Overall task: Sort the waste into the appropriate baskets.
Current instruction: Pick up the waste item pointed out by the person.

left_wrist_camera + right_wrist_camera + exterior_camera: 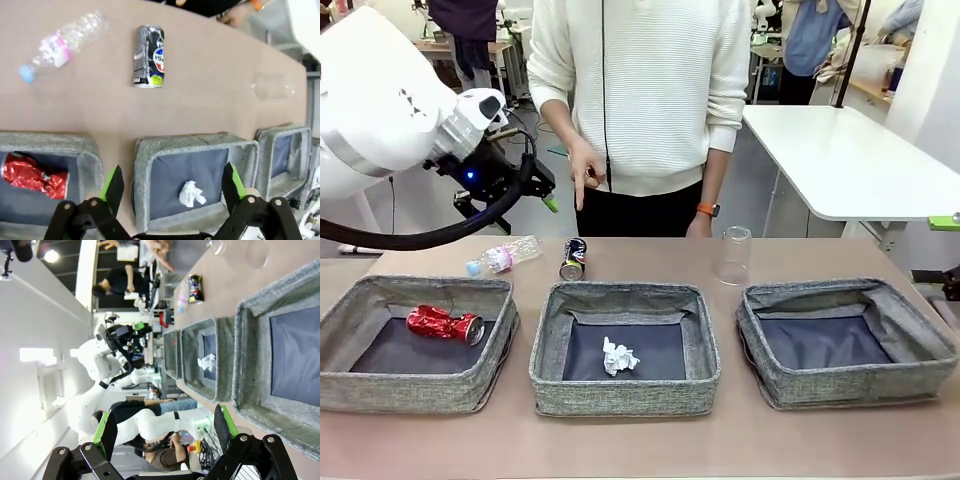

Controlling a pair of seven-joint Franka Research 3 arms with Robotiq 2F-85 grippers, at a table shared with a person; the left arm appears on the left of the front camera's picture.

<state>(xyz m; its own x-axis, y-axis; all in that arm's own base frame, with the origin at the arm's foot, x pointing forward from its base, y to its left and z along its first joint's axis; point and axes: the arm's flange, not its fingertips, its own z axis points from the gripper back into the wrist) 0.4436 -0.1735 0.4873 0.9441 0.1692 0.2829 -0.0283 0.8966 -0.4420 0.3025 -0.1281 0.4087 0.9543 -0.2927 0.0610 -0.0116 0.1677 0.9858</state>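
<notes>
Three grey baskets stand in a row: left [410, 392], middle [620, 395], right [850, 385]. A crushed red can [442, 324] lies in the left one and a white paper ball [618, 357] in the middle one. Behind them on the table lie a clear bottle [505, 254] with a pink label and a dark printed can [574, 258]. A clear cup [733, 255] stands upside down. My left gripper [542, 192] hangs open high above the bottle, holding nothing [172, 186]. My right gripper [165, 429] is open and empty beside the right basket [250, 365].
A person in a white sweater stands at the far edge, one hand [585, 180] pointing down toward the dark can, the other resting near the cup. A white table [850, 160] stands at the back right. Bare tabletop lies between the baskets and along the front edge.
</notes>
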